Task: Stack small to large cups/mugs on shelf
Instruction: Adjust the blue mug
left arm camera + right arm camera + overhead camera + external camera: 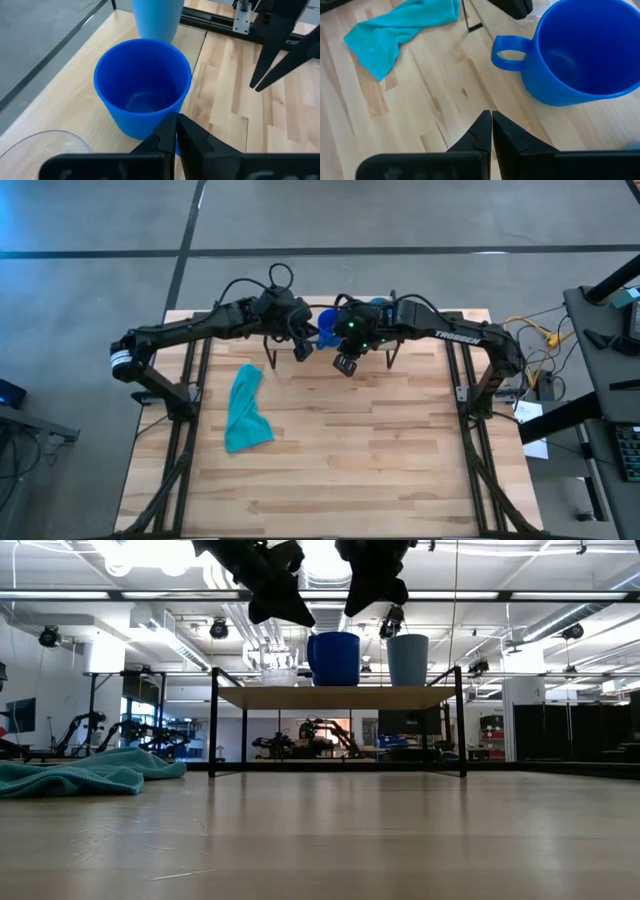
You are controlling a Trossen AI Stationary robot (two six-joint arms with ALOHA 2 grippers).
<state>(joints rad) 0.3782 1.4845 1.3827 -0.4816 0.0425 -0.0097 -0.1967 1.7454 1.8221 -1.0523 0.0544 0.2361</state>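
The shelf (340, 697), a light board on thin black legs, stands at the table's far middle. On it, in a row, stand the clear glass cup (278, 675), the dark blue mug (334, 658) and the lighter blue cup (407, 659), each on its base. My left gripper (283, 602) hangs shut just above and in front of the glass and mug, touching nothing. My right gripper (372, 595) hangs shut above the gap between the mug and the lighter cup. The right wrist view shows the mug's handle (507, 50) beyond my shut right gripper (491, 122). My shut left gripper (175, 130) looks into the mug (142, 85).
A crumpled teal cloth (245, 410) lies on the table's left half, near the left arm's base. The near half of the tabletop (380, 470) is bare wood. The two arms (430, 330) meet close together over the shelf.
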